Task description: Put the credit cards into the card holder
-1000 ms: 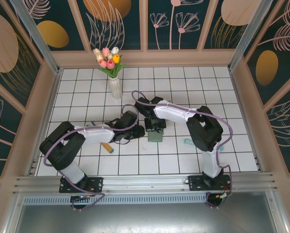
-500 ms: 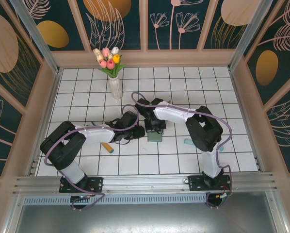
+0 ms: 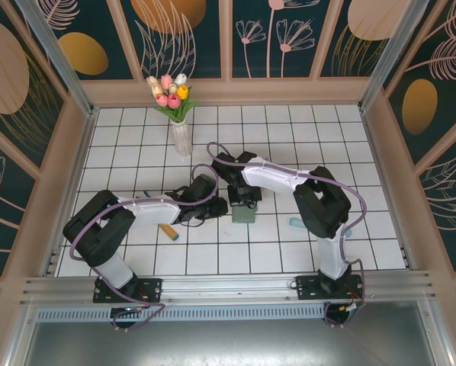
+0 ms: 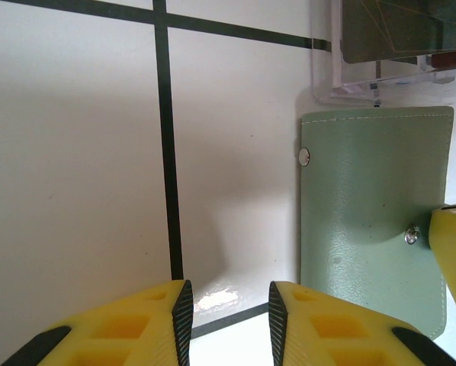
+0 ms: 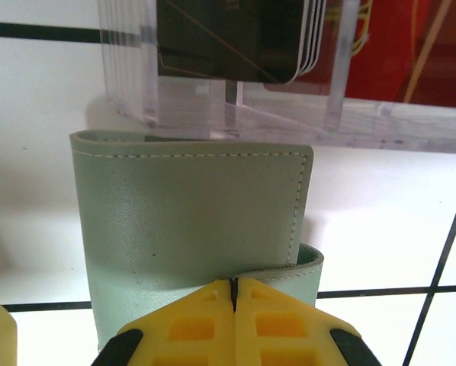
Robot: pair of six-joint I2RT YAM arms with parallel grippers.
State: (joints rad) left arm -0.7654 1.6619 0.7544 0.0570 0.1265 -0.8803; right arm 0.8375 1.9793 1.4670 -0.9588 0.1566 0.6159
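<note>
The sage-green card holder [image 5: 190, 213] lies on the white tiles, just in front of a clear plastic box [image 5: 136, 84]. Dark grey credit cards [image 5: 220, 38] stand in that box. My right gripper [image 5: 234, 287] is shut on the holder's near edge, where a green flap curls up beside the fingertips. In the left wrist view the holder [image 4: 365, 213] lies to the right of my left gripper [image 4: 226, 316], which is open over bare tile with nothing between its fingers. From above, both grippers [image 3: 216, 207] [image 3: 243, 200] meet at the holder [image 3: 243, 216]. A tan stick [image 3: 169, 231] and a blue stick [image 3: 298, 223] lie on the tiles.
A white vase of tulips [image 3: 181, 137] stands at the back left. Red contents [image 5: 396, 46] show in the clear box's right part. Wooden walls ring the tiled floor, and a metal rail [image 3: 228, 286] runs along the near edge.
</note>
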